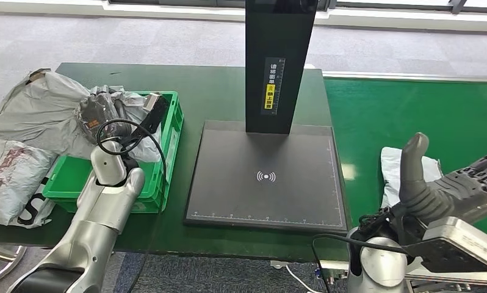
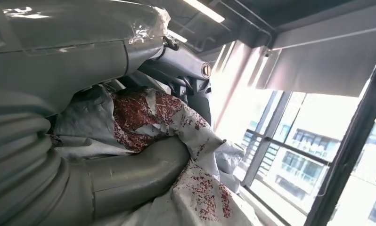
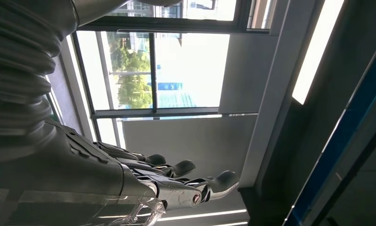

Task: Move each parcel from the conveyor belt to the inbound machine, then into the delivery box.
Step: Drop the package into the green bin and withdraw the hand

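Observation:
My left hand (image 1: pixel 99 116) is over the green delivery box (image 1: pixel 70 190) at the table's left and grips a crumpled grey parcel (image 1: pixel 120 99). In the left wrist view its thumb (image 2: pixel 129 174) and fingers close round that parcel (image 2: pixel 148 113), which has red speckled print. The black inbound machine (image 1: pixel 265 195) lies flat at the centre, and nothing rests on its plate. A white parcel (image 1: pixel 390 166) lies on the green conveyor belt (image 1: pixel 412 110) at the right. My right hand (image 1: pixel 439 186) hovers just right of it, open, thumb up, fingers (image 3: pixel 176 169) stretched out and empty.
A black upright column (image 1: pixel 279 61) rises from the machine's back edge. A white bag with red print (image 1: pixel 9 177) lies left of the box, overhanging the table's edge. The dark green table (image 1: pixel 210 91) ends at carpeted floor.

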